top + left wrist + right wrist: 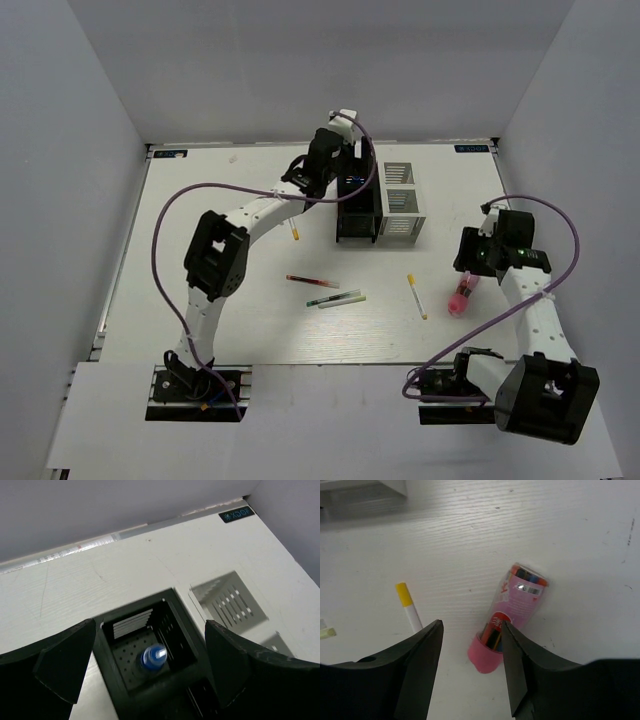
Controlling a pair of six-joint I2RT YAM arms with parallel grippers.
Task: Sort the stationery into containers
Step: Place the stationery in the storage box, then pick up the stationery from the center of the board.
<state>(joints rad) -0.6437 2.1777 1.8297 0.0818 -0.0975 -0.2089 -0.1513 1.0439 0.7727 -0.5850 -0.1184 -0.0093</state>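
My left gripper (150, 665) is open above the black organiser (112, 687); the blue-capped bottle (153, 657) stands inside it, blurred. The black organiser (356, 208) stands beside the white-grey organiser (400, 205) at the table's back middle. My right gripper (472, 652) is open just above the pink cylinder (512, 615), which lies on the table (580, 540) with its pink cap nearest the jaws. It also shows in the top view (461, 296). Loose on the table lie a white pen with a yellow tip (416, 295), another (295, 231), a red pen (311, 282) and green-and-white pens (335, 299).
Grey walls enclose the table on three sides. Purple cables loop from both arms over the table. In the left wrist view the white-grey organiser (227, 605) lies to the right of the black one.
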